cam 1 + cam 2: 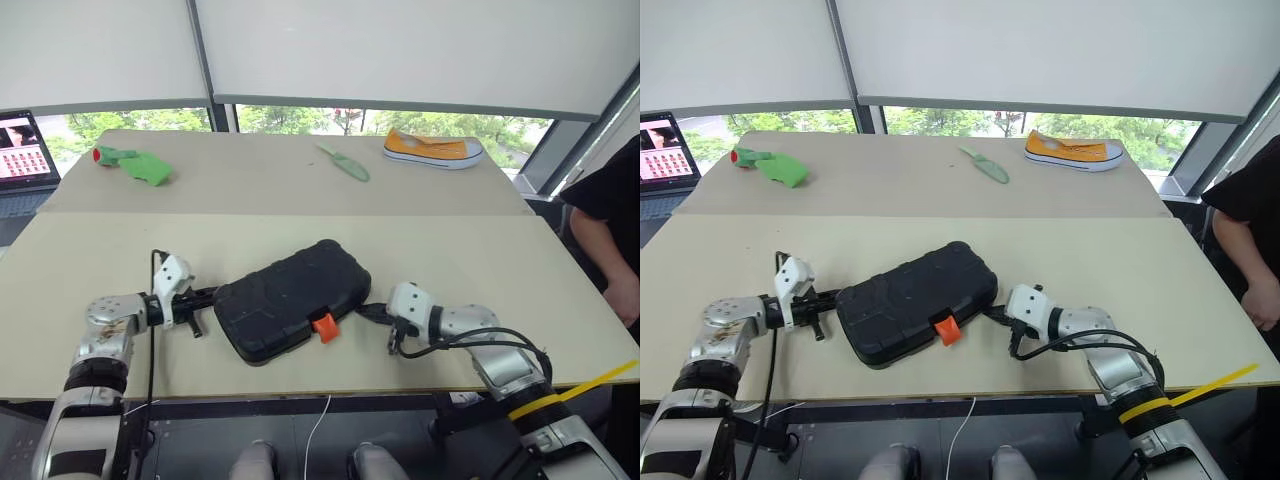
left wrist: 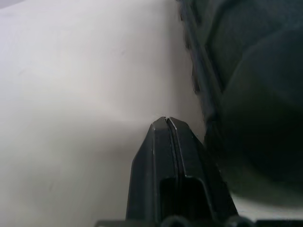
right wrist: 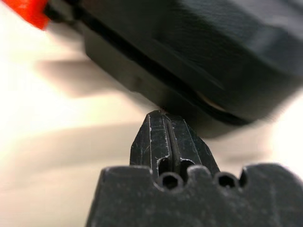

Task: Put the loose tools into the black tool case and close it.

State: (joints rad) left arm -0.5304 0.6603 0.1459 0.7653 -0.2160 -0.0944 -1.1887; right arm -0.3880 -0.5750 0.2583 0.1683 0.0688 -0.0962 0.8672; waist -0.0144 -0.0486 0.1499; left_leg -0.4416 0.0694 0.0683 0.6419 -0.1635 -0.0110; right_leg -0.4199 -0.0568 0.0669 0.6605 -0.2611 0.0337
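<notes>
The black tool case (image 1: 292, 298) lies on the near table with its lid down, and its orange latch (image 1: 323, 326) sticks out from the front edge. The loose tools are out of view. My left gripper (image 1: 208, 294) is shut with nothing in it, its tip at the case's left end. In the left wrist view the closed left gripper (image 2: 166, 119) sits just beside the case wall (image 2: 246, 94). My right gripper (image 1: 368, 312) is also shut and empty, its tip at the case's right end. The right wrist view has that tip (image 3: 161, 113) against the case's seam (image 3: 189, 47), with the latch (image 3: 28, 12) further along.
On the far table lie a green trowel (image 1: 345, 162), a yellow sneaker (image 1: 433, 150) and a green object with a red end (image 1: 135, 164). A laptop (image 1: 22, 150) stands at the far left. A person (image 1: 610, 220) sits at the right edge.
</notes>
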